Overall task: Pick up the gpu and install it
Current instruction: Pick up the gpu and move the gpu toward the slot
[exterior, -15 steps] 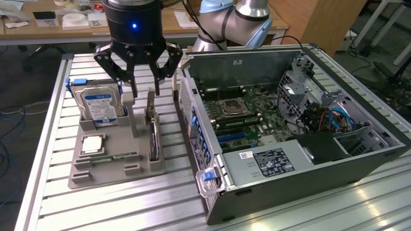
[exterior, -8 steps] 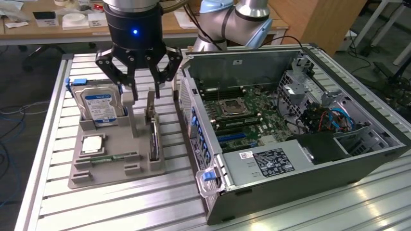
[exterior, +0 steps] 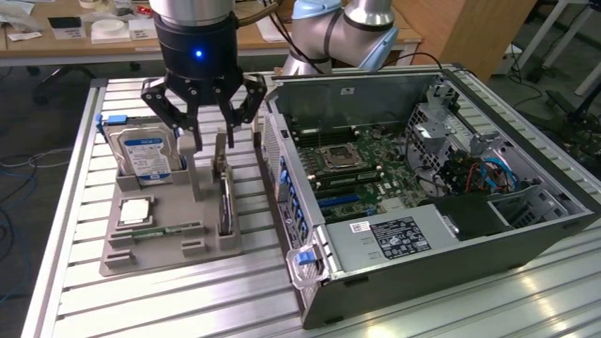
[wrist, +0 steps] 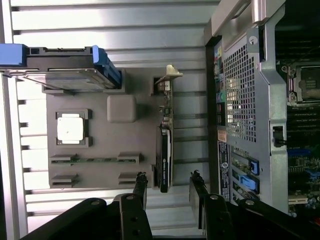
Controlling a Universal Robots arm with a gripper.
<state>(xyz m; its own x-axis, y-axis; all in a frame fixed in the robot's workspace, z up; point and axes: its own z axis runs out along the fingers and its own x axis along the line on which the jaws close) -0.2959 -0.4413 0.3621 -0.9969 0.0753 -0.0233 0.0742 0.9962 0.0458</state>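
Black gripper (exterior: 205,139), jaws spread and empty, hovers left of centre above the thin gpu (exterior: 225,203) standing edgewise in a grey tray (exterior: 162,251)

UR arm (exterior: 343,28) at top centre of the exterior view, silver and light-blue joints bent. Its wrist (exterior: 193,8) is vertical at upper left of the frame. The end effector (exterior: 207,130) points straight down, black body, blue light lit, linkages splayed to both sides. Both fingers (wrist: 141,186) stand wide apart and parallel, nothing clamped between. Wrist view: black fingers, bolted links.
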